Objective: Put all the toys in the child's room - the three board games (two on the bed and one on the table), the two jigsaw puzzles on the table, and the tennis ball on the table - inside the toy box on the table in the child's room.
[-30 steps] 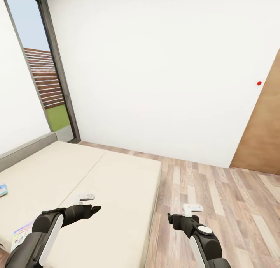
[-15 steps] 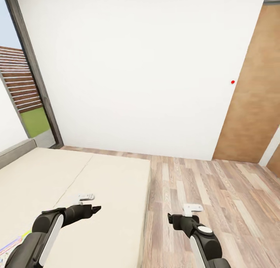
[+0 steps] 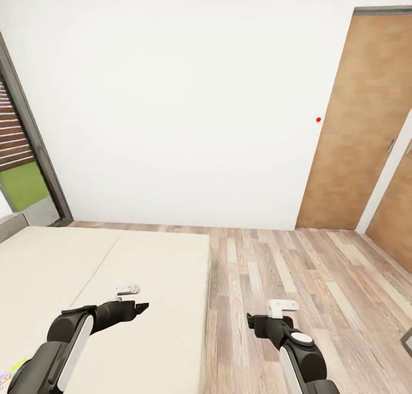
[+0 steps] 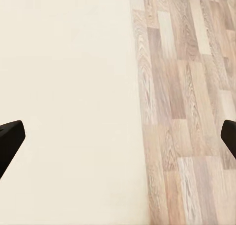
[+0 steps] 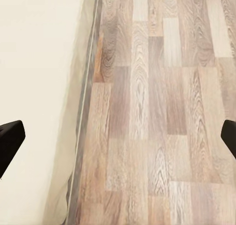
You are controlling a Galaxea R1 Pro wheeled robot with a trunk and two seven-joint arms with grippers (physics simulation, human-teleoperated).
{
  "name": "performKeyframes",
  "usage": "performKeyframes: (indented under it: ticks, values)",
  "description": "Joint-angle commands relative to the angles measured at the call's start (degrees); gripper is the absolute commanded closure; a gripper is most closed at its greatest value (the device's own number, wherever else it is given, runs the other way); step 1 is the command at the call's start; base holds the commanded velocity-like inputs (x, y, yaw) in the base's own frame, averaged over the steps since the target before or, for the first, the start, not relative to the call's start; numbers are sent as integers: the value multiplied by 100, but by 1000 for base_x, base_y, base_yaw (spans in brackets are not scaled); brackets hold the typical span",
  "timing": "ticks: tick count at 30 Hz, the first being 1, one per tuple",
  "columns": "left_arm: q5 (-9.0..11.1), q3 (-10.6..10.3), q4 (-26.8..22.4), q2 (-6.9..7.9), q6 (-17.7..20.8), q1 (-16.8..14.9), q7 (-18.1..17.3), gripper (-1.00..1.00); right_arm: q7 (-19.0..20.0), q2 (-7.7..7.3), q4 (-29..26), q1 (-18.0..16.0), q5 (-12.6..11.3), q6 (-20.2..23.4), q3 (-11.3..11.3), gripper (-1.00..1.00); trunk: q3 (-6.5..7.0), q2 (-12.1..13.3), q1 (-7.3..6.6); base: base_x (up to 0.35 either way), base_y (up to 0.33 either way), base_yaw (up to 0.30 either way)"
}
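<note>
Beige mattress still spreads under your left arm, but the view has swung right across the last second. At the far left, the window has slid almost out of the head view, and the bed takes up less of it. One colourful board game clings on as a sliver at the bed's near-left corner, just beside your left forearm; the small blue one seen earlier has dropped out past the left side. Your left gripper hangs over the mattress, fingers spread wide in the left wrist view, holding nothing. Right of the bed comes the wood-plank floor, and your right gripper hovers above it just off the mattress edge, fingers parted the same way, empty too. Further right again, a brown door has come fully into sight, a red dot on the wall beside it. You're turning away from the bed with nothing picked up, so its games remain to be collected.
</note>
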Motion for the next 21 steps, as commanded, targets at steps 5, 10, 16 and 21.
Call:
performKeyframes:
  ticks: [5,10,16,21]
  values:
    - [44,6,-2,1,36,-5,5,-100,-36,-2,-7,-4,-7,0,15,-100,-14,-14,4,0,67,-17]
    - [44,6,-2,1,40,-5,5,-100,-36,-2,-7,-1,-7,-9,17,-100,-14,-14,4,0,101,-3]
    - [44,6,-5,1,40,-5,5,-100,-36,-2,-7,-2,-8,-10,19,-100,-14,-14,4,0,139,-1]
    - [44,6,-4,1,41,-5,5,-100,-35,0,-7,-4,-14,-10,19,-100,-14,-14,4,0,103,-69]
